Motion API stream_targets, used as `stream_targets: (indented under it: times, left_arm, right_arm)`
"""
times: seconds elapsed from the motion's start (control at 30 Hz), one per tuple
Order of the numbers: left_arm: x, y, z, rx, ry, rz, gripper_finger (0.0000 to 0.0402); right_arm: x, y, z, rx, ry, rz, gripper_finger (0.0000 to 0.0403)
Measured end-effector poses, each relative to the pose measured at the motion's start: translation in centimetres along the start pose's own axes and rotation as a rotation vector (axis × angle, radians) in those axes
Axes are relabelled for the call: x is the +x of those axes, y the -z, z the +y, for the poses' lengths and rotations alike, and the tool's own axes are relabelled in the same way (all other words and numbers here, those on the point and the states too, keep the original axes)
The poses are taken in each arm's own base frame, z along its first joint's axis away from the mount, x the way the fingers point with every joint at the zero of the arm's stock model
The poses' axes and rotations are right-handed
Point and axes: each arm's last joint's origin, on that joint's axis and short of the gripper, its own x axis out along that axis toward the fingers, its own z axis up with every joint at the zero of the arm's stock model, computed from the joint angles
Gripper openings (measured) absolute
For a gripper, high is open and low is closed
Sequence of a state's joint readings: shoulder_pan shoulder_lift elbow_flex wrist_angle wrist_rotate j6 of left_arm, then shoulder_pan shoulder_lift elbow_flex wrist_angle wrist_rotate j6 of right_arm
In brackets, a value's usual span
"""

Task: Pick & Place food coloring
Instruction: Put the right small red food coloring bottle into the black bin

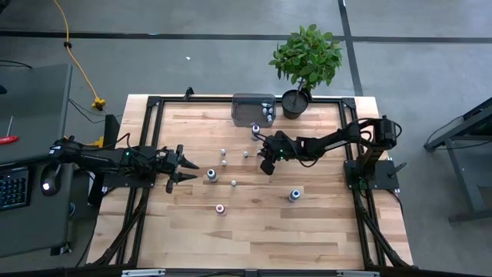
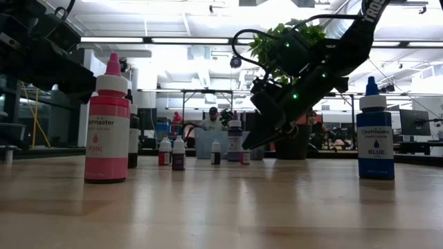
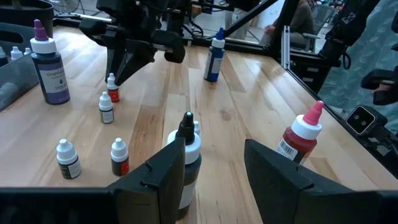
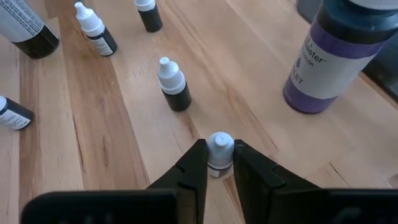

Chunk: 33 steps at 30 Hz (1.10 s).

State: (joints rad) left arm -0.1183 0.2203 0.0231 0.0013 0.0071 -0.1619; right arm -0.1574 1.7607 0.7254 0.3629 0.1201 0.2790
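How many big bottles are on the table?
4: purple bottle beside the tray, blue bottle on the right, pink bottle at front, black-tipped bottle left. Tray may hide others.

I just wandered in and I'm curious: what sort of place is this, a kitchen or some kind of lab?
Probably a robotics lab or workshop, not a kitchen. Two robot arms are mounted at a wooden table, the floor is bare concrete with taped lines, and an open office space with desks shows behind.

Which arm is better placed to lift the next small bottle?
Right. The right gripper already has its fingers around a small white-capped bottle beside the purple bottle; the left gripper is open, holding nothing.
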Motion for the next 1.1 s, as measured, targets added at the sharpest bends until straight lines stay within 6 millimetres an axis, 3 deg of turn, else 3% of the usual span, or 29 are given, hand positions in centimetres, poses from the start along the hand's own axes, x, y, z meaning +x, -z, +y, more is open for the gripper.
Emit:
stream_targets:
  times: [0.3, 0.5, 0.9, 1.1]
  left_arm:
    - [0.0, 0.0, 0.0, 0.000, 0.000, 0.000, 0.0163]
    - [0.0, 0.0, 0.0, 0.000, 0.000, 0.000, 0.0163]
    - [0.0, 0.0, 0.0, 0.000, 0.000, 0.000, 0.0163]
    - [0.0, 0.0, 0.0, 0.000, 0.000, 0.000, 0.0163]
  right_arm:
    - [-0.1, -1.5, 0.5, 0.003, -0.037, -0.018, 0.0051]
    - [-1.2, -4.0, 1.1, -0.053, -0.022, -0.012, 0.0048]
    - [-4.1, -12.2, 1.3, -0.082, 0.030, 0.010, 0.0048]
    - [-6.0, -16.1, 0.3, -0.078, 0.140, -0.023, 0.0051]
